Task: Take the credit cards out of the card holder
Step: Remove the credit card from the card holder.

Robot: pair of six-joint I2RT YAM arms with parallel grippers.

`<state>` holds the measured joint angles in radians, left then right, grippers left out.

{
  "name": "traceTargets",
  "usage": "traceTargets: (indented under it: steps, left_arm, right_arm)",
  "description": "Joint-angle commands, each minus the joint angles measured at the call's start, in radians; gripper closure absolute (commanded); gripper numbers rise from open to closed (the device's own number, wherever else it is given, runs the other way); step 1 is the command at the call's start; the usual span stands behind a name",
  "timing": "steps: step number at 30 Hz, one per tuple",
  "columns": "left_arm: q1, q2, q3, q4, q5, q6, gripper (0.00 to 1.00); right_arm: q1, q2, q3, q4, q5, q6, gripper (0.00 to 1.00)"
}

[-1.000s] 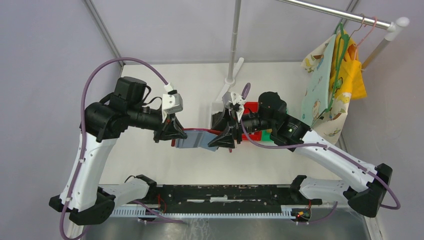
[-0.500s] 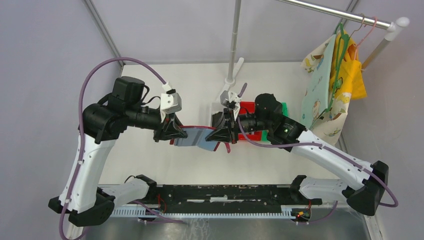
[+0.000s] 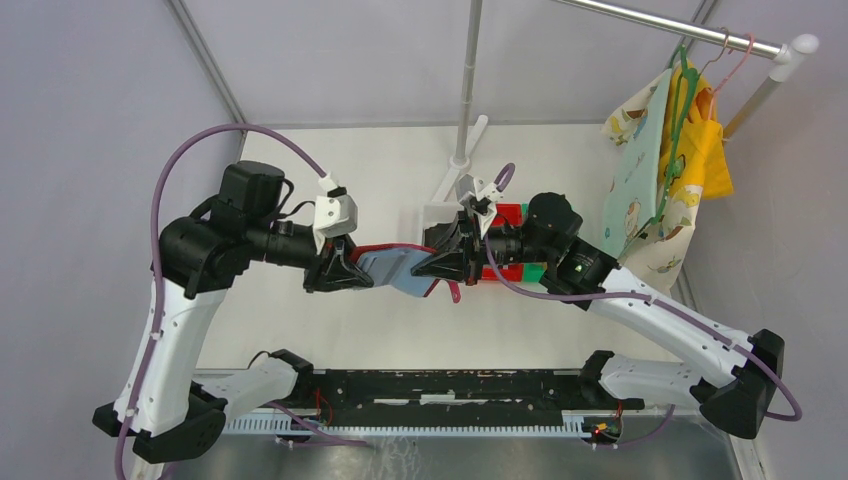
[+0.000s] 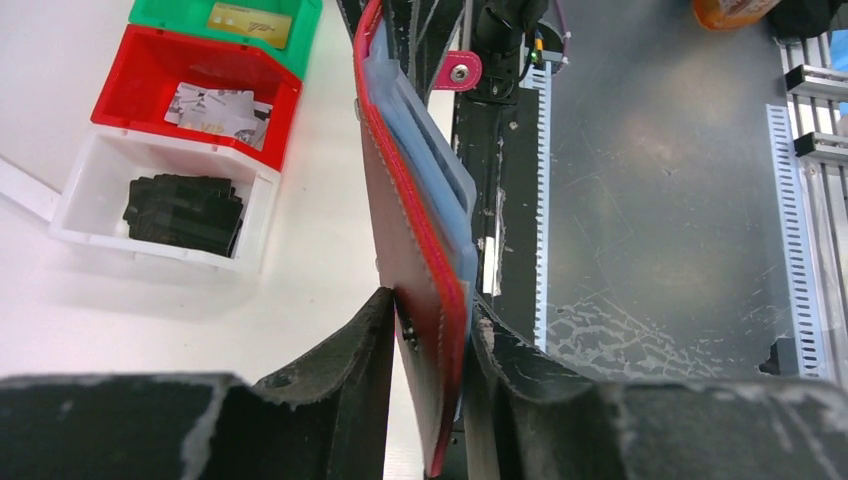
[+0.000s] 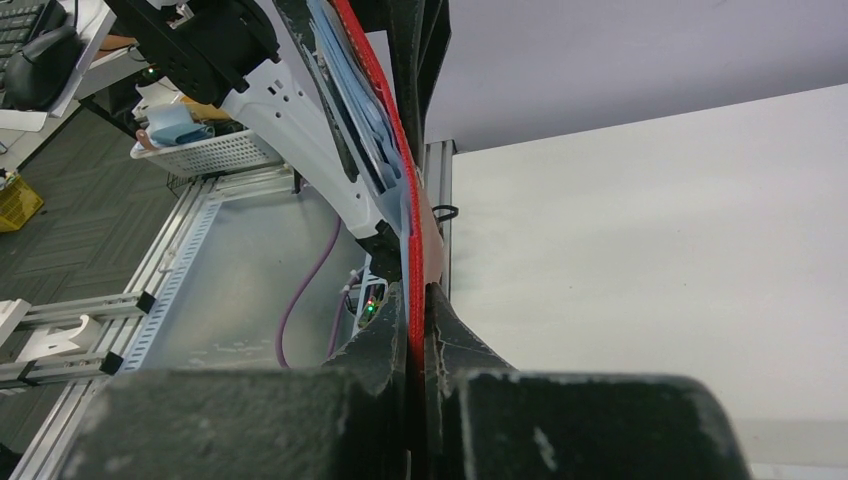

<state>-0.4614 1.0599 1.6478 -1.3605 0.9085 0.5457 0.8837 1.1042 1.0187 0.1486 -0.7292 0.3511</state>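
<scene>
Card holder (image 3: 400, 268): red outside with grey-blue pockets inside, opened out and held off the table at the centre of the top view, between the two grippers. Its snap tab (image 4: 458, 71) hangs free near the top of the left wrist view.

Left gripper (image 3: 345, 272), left of centre, is part open around the holder's left edge. Its arm reaches rightward from the lower left.

Right gripper (image 3: 440, 265), just right of centre, is pinched tight on the opposite edge. Its arm reaches leftward from the lower right.

In the upper left of the left wrist view:
- the white bin (image 4: 95, 170) holds dark cards (image 4: 183, 212);
- the red bin (image 4: 150, 70) holds silvery-grey cards (image 4: 215, 108);
- the green bin (image 4: 170, 10) holds a golden card (image 4: 250, 18).
</scene>
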Motion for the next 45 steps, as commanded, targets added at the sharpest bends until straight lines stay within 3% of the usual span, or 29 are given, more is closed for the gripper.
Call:
traceTargets:
  steps: [1, 7, 10, 25, 37, 45]
  left_arm:
    - [-0.002, -0.005, 0.050, -0.029, 0.088, 0.040, 0.65]
    - [-0.001, 0.002, 0.053, -0.040, 0.106, 0.035, 0.54]
    - [-0.002, 0.014, 0.066, -0.042, 0.085, 0.037, 0.54]
    - [-0.002, -0.010, 0.043, 0.041, 0.034, -0.026, 0.70]
    - [-0.002, -0.013, -0.013, 0.048, 0.201, -0.083, 0.72]
    - [-0.001, -0.049, -0.015, 0.158, 0.108, -0.145, 0.80]
  right_arm:
    - [0.006, -0.021, 0.028, 0.044, 0.006, -0.010, 1.00]
    - [0.004, -0.023, 0.032, 0.036, 0.001, -0.012, 1.00]
    - [0.004, -0.025, 0.036, 0.037, -0.011, -0.013, 1.00]
    - [0.005, -0.034, 0.025, 0.068, -0.067, -0.003, 1.00]
    - [0.006, -0.002, 0.035, 0.187, -0.112, 0.081, 1.00]
    - [0.006, -0.018, 0.026, 0.158, -0.127, 0.052, 1.00]
